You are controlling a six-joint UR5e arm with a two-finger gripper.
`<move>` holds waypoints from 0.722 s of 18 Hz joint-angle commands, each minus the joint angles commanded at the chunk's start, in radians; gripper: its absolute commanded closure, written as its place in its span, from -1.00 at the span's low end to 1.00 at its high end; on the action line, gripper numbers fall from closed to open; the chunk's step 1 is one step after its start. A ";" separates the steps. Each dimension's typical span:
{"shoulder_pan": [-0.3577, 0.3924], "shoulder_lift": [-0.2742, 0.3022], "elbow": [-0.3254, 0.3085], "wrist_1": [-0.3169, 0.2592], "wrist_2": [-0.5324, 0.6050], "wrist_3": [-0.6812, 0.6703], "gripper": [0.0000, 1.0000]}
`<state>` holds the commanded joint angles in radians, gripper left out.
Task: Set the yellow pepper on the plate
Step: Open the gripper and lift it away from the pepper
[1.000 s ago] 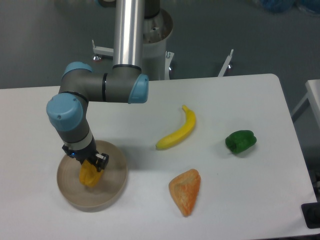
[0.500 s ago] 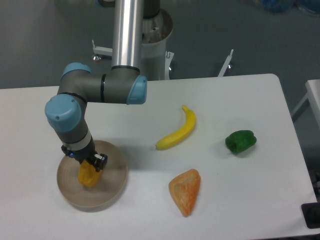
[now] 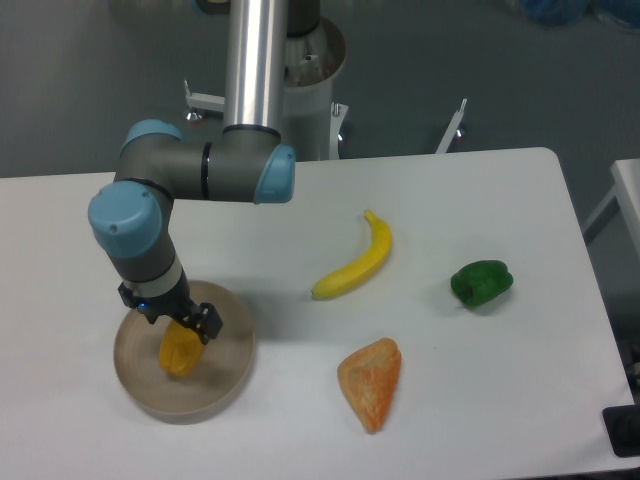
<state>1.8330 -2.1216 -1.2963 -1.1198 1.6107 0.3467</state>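
Our hand (image 3: 183, 322) has lifted slightly off the yellow pepper (image 3: 179, 352), which now sits inside the plate (image 3: 225, 375). We cannot tell whether the fingers have parted; if they have, the placing looks done.

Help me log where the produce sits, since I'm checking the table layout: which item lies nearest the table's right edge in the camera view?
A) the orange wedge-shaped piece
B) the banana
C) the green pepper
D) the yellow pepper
C: the green pepper sits farthest right, beyond the banana and the orange wedge-shaped piece, while the yellow pepper is far left over the plate.
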 joint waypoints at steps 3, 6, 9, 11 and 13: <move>0.055 0.028 0.005 0.005 0.003 0.044 -1.00; 0.123 0.049 -0.023 0.002 0.005 0.236 -1.00; 0.187 0.058 -0.038 0.005 0.024 0.429 -1.00; 0.225 0.063 -0.037 0.005 0.066 0.544 -1.00; 0.261 0.065 -0.031 0.003 0.077 0.629 -1.00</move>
<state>2.0937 -2.0571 -1.3270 -1.1167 1.6874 0.9752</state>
